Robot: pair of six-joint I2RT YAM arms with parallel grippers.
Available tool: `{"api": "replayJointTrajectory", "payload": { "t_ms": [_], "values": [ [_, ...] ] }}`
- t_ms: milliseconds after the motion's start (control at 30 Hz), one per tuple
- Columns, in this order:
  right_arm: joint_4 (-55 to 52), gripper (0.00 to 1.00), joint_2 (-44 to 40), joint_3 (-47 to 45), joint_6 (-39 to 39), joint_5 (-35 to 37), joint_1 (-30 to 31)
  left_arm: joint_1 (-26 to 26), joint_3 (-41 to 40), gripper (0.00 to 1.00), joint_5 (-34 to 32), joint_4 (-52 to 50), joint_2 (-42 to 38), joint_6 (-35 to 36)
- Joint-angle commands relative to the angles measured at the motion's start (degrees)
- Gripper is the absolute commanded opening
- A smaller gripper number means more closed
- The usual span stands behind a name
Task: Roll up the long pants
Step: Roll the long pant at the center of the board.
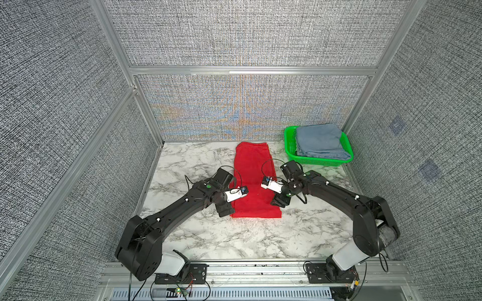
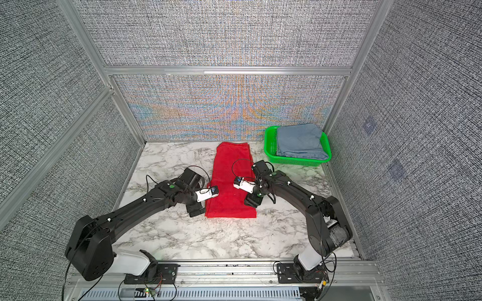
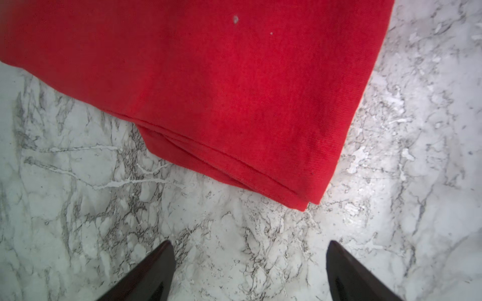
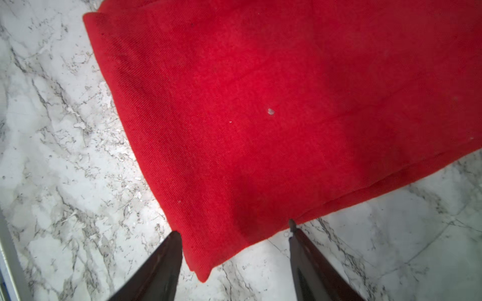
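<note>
Only the wrist views show the tips. The left pincer point(image 3: 251, 263) stands wide over bare marble, just short of a corner of the cloth and clear of it. The right pincer point(image 4: 234, 230) is parted too, its 2 dark fingers point(image 4: 167, 260) straddling another corner without pinching it; whether the tips touch the edge cannot be told. These close views also bring out stacked folded edges, a fine diagonal weave and a few pale lint specks. In both top views the tips are hidden under the wrists, but the whole layout appears. The long pants point(image 1: 254, 182) lie on the surface point(image 1: 234, 242) as a narrow folded strip. It runs from 12 o'clock at the back wall down to about the middle, and its near end is square. The left arm reaches in from 7 o'clock to the strip's 7 o'clock corner, the right arm from 5 o'clock to its 4 o'clock side. The surface is white marble pattern with grey veins, boxed on 3 sides by grey woven panels point(image 1: 247, 39) in aluminium framing point(image 1: 250, 70). At 1 o'clock, near the strip's far end but apart from it, a green basket point(image 1: 288, 146) holds a folded blue-grey garment point(image 1: 319, 140). The pants are bright red and plain, lying flat and not yet rolled.
</note>
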Motion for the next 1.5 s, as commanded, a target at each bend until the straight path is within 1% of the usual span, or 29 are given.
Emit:
{"api": "replayJointTrajectory", "payload": {
  "t_ms": [0,167,267,367,467,600,700,733,867,1000,1200,1233,1300,1367,1400,1467],
  "values": [
    [3.08,0.7,-1.92,-3.68,-0.06,0.7,1.82,-2.04,-1.26,0.93,1.86,-0.01,-1.51,-1.35],
    [5.38,0.71,-4.09,-8.77,-0.69,2.46,2.8,-5.54,-4.95,0.92,-0.05,2.76,-3.67,-1.15],
    [7.59,0.72,-5.06,-11.28,-0.26,2.14,2.8,-7.27,-6.59,0.91,-0.68,4.87,-3.42,-1.5],
    [8.88,0.73,-4.48,-12.91,-0.38,2.12,2.76,-8.87,-8.14,0.91,-3.39,8.67,-1.34,-0.98],
    [9.82,0.73,-4.18,-14.02,-0.47,2.41,2.8,-9.22,-8.1,0.91,-4.35,11.13,1.98,-0.88],
    [10.89,0.73,-4.69,-15.67,-0.34,2.2,2.78,-9.88,-7.73,0.91,-3.93,11.57,4.85,-0.4],
    [11.78,0.73,-4.72,-16.01,-0.34,2.49,2.71,-9.93,-7.68,0.9,-4.96,12.34,6.89,0.63],
    [12.02,0.73,-4.6,-17.74,-0.26,2.57,2.71,-9.88,-7.43,0.9,-4.94,12.34,7.65,0.54],
    [11.9,0.73,-3.93,-17.55,-0.42,2.67,2.71,-9.91,-5.8,0.88,-3.78,10.62,10.4,-0.46],
    [11.97,0.73,-2.6,-17.26,-0.52,3.1,2.71,-9.79,-6.15,0.87,-3.65,10.89,11.25,-0.98],
    [12.14,0.72,-1.33,-16.8,-0.09,3.79,2.71,-8.04,-5.14,0.74,-2.98,11.42,11.89,-1.15],
    [12.24,0.71,-1.31,-16.88,0.0,3.94,2.67,-7.47,-5.01,0.7,-2.56,11.52,11.97,-1.15],
    [12.58,0.7,-1.26,-16.85,0.27,4.46,2.71,-5.9,-5.0,0.61,-1.56,11.8,11.98,-1.24],
    [12.94,0.69,-1.29,-16.81,0.58,5.01,2.63,-4.19,-5.09,0.39,-0.23,12.2,12.01,-1.33],
    [13.04,0.69,-1.33,-16.84,0.62,5.12,2.63,-3.68,-5.18,0.37,0.13,12.32,11.98,-1.33],
    [13.21,0.69,-1.25,-16.83,0.71,5.3,2.53,-3.05,-5.44,0.37,0.45,12.81,12.33,-1.33]
  ]
}}
